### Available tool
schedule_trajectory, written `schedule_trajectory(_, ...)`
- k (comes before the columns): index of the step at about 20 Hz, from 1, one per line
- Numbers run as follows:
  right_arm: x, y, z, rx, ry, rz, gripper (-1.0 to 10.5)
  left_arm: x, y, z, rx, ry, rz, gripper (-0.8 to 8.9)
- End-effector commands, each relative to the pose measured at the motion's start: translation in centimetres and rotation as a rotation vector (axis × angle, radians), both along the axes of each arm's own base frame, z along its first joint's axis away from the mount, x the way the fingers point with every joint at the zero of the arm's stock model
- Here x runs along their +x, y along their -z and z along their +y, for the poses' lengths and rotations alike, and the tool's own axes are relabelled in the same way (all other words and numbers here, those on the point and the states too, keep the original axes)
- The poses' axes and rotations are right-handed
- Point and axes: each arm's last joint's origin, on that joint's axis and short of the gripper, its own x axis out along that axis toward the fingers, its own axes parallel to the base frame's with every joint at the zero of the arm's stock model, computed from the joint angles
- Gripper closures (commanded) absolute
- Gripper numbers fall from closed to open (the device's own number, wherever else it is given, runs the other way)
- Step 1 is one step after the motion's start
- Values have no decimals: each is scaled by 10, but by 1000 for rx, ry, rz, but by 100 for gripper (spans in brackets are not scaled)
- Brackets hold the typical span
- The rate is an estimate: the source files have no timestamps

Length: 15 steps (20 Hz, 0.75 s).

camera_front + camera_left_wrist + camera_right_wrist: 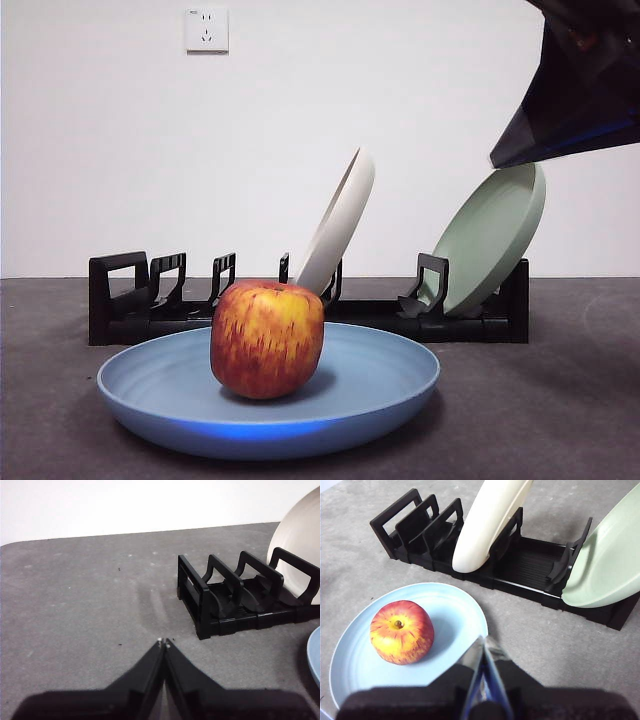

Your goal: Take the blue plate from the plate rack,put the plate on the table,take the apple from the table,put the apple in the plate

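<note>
The blue plate (pixel 370 385) lies flat on the dark grey table (pixel 560 400) in front of the black plate rack (pixel 130 300). The red and yellow apple (pixel 266 338) stands in the plate; it also shows in the right wrist view (pixel 401 631) on the plate (pixel 455 615). My right gripper (pixel 483 639) is shut and empty, raised above the table to the right of the plate; it shows as a dark shape at the front view's top right (pixel 585 85). My left gripper (pixel 164 641) is shut and empty over bare table, left of the rack's end (pixel 200 605).
A cream-white plate (pixel 340 220) leans in the rack's middle and a sage-green plate (pixel 490 235) leans at its right end. A wall socket (pixel 206 29) is on the white wall behind. The rack's left slots hold nothing.
</note>
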Motion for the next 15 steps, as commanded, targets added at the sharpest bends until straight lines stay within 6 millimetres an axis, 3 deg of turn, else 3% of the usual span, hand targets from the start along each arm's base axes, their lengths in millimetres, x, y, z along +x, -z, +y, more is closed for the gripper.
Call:
schedule_trajectory(1, 0, 0, 0, 7, 5, 0, 946, 0, 4, 0, -6, -2, 9, 816)
schedule_trajectory(5, -1, 1, -1, -5, 3, 8, 946, 1, 4, 0, -5, -2, 9, 816)
schedule_trajectory(8, -9, -7, -14, -86, 2, -87, 946, 1, 4, 0, -5, -2, 9, 816)
schedule_trajectory(15, -17, -23, -78, 0, 231, -276, 946, 1, 4, 0, -5, -2, 9, 816)
